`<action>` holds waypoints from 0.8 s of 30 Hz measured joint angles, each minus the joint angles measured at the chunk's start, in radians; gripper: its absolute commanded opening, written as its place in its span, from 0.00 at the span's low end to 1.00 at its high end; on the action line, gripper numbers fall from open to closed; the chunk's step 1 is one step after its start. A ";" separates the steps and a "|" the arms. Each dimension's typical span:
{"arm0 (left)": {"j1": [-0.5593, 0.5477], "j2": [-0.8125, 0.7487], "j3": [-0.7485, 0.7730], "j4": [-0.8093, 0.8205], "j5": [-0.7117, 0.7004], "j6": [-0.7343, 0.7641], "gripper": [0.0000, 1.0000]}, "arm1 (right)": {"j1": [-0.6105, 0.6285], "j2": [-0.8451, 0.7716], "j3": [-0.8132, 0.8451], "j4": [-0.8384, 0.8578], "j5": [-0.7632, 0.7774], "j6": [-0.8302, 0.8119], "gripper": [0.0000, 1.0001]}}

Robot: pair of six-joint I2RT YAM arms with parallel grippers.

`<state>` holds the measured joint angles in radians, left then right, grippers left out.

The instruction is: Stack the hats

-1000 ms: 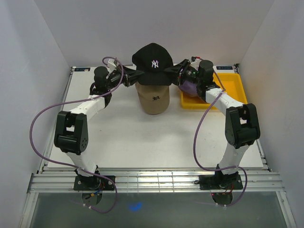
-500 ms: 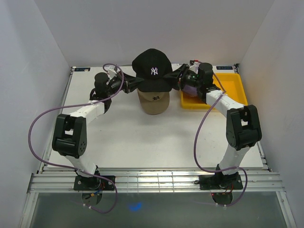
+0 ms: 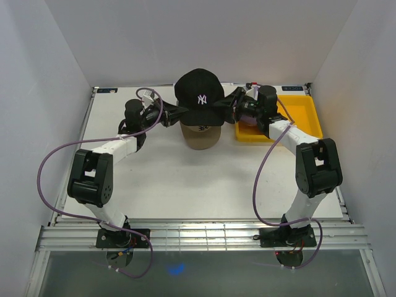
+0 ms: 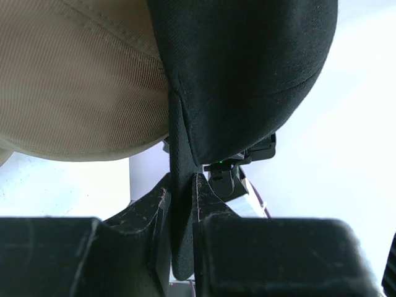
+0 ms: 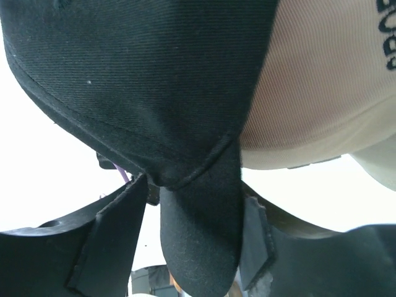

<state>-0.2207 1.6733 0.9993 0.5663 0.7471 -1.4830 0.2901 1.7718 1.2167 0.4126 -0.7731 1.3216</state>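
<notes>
Seating the black cap (image 3: 199, 96) squarely over the tan cap (image 3: 200, 135) is, I judge, the step in hand. The pair sits at the far middle of the table (image 3: 185, 179). The black crown covers most of the tan one, whose brim and lower front show beneath on the near side.

To do it well I should bring both sides down level, so the crown swallows the one below without tipping. The brims should line up toward the near edge, and I should let go only once the fabric rests on its own weight. Soft cloth may cling to a pad and drag the cap askew, so each release wants a straight retreat outward.

Both my arms reach far and inward with elbows bent, forearms converging on the cap from left and right. My left gripper (image 4: 181, 185) is at the cap's left rim, fingers pinched together on a fold of black fabric. My right gripper (image 5: 193, 192) is at the right rim, by the left end of the yellow tray (image 3: 303, 114), where a purple cap (image 3: 246, 117) lies. Its fingers (image 5: 117, 235) stand apart with the black edge hanging between them and a gap showing on one side, so I judge that grip slack.
</notes>
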 measured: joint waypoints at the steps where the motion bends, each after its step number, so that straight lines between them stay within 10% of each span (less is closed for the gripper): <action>1: -0.002 0.000 -0.003 0.003 0.000 0.001 0.00 | 0.000 -0.004 -0.006 0.001 -0.001 -0.002 0.63; 15: -0.013 0.000 -0.021 0.008 0.004 0.002 0.00 | -0.008 -0.063 -0.097 0.039 -0.010 -0.010 0.59; 24: -0.010 0.000 -0.063 0.014 0.001 0.002 0.00 | -0.018 -0.066 -0.135 0.071 -0.025 -0.013 0.26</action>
<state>-0.2306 1.6733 0.9363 0.5804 0.7483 -1.4811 0.2718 1.7058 1.0813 0.4839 -0.7979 1.3087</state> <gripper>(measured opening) 0.247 0.303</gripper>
